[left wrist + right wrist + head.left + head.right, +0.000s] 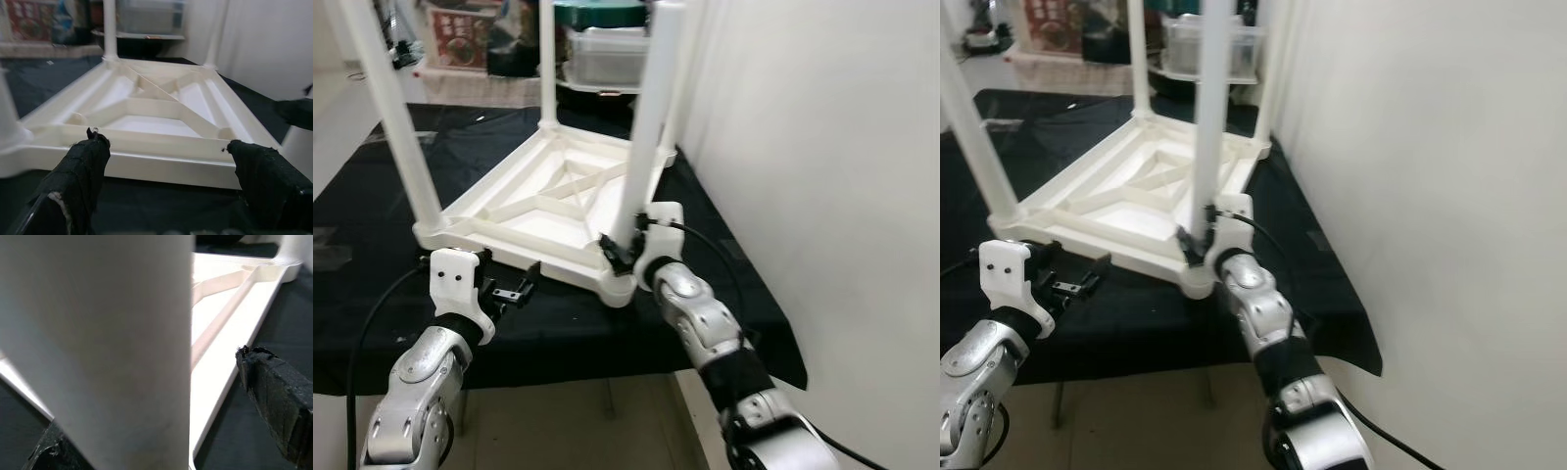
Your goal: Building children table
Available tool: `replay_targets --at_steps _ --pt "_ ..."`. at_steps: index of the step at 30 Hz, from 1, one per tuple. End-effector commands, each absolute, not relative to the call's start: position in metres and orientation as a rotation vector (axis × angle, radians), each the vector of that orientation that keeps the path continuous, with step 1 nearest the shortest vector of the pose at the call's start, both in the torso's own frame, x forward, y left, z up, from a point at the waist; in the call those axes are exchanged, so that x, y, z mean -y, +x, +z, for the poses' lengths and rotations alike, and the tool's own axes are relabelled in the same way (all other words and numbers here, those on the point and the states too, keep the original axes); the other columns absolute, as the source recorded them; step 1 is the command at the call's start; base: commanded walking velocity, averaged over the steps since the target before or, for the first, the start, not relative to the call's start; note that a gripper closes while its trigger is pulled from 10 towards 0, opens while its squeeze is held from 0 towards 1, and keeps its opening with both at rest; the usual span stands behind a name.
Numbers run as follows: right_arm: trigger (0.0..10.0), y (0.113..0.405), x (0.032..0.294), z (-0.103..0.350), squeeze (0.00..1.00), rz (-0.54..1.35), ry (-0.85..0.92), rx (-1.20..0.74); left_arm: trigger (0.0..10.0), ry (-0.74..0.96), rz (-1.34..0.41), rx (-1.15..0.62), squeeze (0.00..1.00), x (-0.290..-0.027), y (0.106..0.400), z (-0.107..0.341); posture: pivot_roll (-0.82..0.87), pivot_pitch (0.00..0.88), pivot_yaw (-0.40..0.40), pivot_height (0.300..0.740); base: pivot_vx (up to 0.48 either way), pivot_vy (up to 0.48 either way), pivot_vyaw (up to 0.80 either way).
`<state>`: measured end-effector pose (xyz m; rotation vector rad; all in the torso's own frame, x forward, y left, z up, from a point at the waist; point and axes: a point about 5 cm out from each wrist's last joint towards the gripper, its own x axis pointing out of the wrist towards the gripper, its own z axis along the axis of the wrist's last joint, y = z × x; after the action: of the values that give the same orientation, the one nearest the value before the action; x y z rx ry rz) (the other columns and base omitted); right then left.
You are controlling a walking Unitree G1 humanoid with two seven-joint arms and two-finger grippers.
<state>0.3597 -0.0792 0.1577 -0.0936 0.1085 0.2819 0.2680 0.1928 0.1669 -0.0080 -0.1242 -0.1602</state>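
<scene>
Tabletop: white plastic tabletop (563,201) lies upside down on a black cloth (558,323) over a low bench, just beside the white wall (822,147). We see ribs crossing its underside.
Legs: four white legs stand up from the corners; the near right leg (646,127) sits in its corner socket at the front edge, the near left leg (401,127) in the other front corner.
Right gripper: right gripper (625,247) is at the base of the near right leg. In its wrist view the leg (107,347) fills the gap between the fingers (279,401), which are spread around it; we cannot tell whether the pads touch.
Left gripper: left gripper (509,290) hovers in front of the near edge, apart from it, fingers (80,166) spread wide and holding nothing.
Risk 1: we judge the leg may not be fully seated; a sideways push from the right gripper could tilt it or lever it out of the socket.
Risk 2: tabletop rests loose on cloth, so a push could slide it toward the wall or off the front edge, since the left gripper does not brace it.
Risk 3: tall legs could foul the arms if the robot shifts.
Writing: a box (460,39) behind carries a red printed label; too blurred to read. No brand legible on the tabletop.
</scene>
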Motion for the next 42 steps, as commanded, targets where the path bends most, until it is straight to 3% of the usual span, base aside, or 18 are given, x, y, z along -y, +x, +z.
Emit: replay_targets --at_steps 1,10,18,24,26,42 --pt "10.0 0.36 0.094 0.156 0.0 0.224 -0.118 -0.12 10.0 0.017 -0.162 0.139 0.0 -0.189 0.266 0.168 0.09 0.0 -0.125 0.74 0.0 0.0 0.0" --pt "10.0 0.32 0.103 0.167 0.0 0.416 -0.073 -0.084 10.0 0.015 -0.107 0.186 0.0 -0.184 0.247 0.176 0.06 0.0 -0.097 0.74 0.0 0.0 0.0" --pt "10.0 0.308 0.133 0.162 0.0 0.259 -0.197 -0.121 10.0 -0.041 -0.016 0.142 0.0 -0.181 0.222 0.173 0.07 0.0 -0.1 0.74 0.0 0.0 0.0" --pt "10.0 0.299 0.145 0.16 0.0 0.219 -0.091 -0.137 10.0 -0.054 -0.01 0.092 0.0 -0.18 0.213 0.166 0.07 0.0 -0.102 0.74 0.0 0.0 0.0" --pt "10.0 0.292 0.15 0.153 0.0 0.207 -0.132 -0.162 10.0 -0.067 -0.017 0.074 0.0 -0.178 0.211 0.164 0.07 0.0 -0.097 0.74 0.0 0.18 0.0" --pt "10.0 0.301 0.15 0.161 0.0 0.135 -0.108 -0.125 10.0 -0.022 0.015 0.079 0.0 -0.179 0.214 0.169 0.07 0.0 -0.107 0.74 0.0 0.403 0.0"
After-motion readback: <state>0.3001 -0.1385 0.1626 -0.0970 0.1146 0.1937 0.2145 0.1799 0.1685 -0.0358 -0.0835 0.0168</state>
